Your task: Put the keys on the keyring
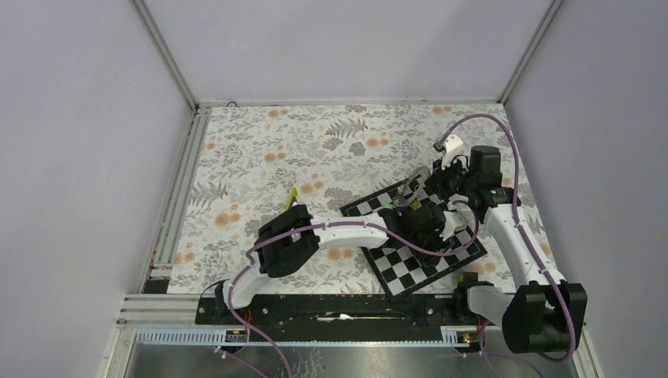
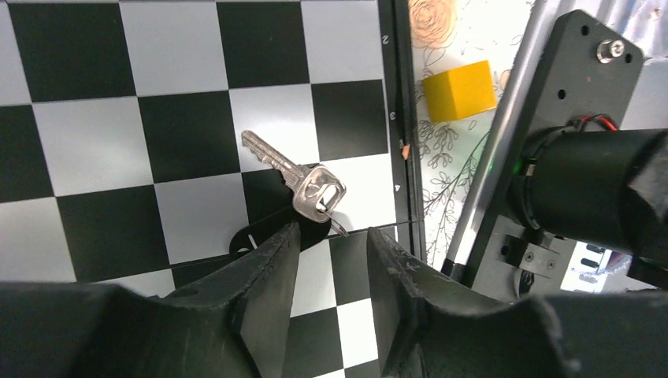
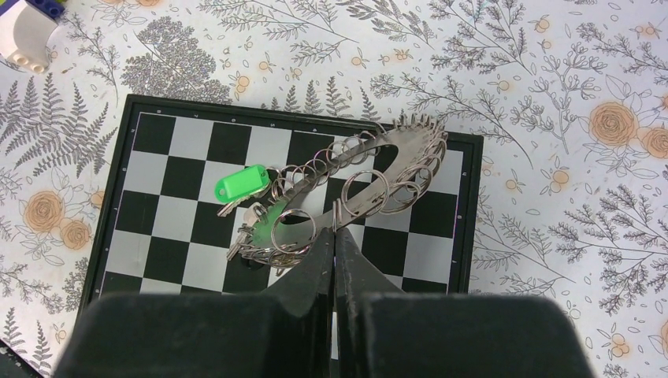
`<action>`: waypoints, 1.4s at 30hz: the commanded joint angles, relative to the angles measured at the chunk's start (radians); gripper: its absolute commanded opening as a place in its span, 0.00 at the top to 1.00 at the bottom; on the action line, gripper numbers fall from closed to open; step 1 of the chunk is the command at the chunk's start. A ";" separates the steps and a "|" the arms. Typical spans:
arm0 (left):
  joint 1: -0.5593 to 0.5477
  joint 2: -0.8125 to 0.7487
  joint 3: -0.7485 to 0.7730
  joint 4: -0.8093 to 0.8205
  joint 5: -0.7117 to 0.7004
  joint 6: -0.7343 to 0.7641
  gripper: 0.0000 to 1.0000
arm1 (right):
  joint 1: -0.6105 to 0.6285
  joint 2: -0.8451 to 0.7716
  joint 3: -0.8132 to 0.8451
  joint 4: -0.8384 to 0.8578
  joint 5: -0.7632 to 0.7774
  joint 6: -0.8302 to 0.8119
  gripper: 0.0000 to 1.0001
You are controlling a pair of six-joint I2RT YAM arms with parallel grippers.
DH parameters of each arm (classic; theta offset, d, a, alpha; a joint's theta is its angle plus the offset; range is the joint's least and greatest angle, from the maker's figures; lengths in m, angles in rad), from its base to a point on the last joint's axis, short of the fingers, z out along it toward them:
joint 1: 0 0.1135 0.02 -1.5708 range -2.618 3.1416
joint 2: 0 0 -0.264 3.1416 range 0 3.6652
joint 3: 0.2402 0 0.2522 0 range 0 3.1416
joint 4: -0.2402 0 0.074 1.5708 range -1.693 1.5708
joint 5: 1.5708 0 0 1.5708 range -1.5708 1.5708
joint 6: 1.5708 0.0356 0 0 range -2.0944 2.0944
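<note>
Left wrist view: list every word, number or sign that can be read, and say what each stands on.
"2": on the chessboard's dark border, printed sideways.
"3": on the same border, further down.
"4": on the same border, level with the silver key.
Any stamp on the silver key's head is too small to read.
The yellow block shows no text.

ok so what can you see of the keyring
The keyring is a large flat grey metal ring with a wide hole and small wire loops along its rim. It sits tilted over the chessboard, its near edge pinched in the shut right gripper. A green-tagged key sits at its left end in the right wrist view, maybe threaded on.
</note>
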 commanded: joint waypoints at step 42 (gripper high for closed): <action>-0.013 -0.021 0.070 -0.064 -0.069 -0.005 1.00 | -0.010 -0.027 -0.004 0.025 -0.108 0.008 1.00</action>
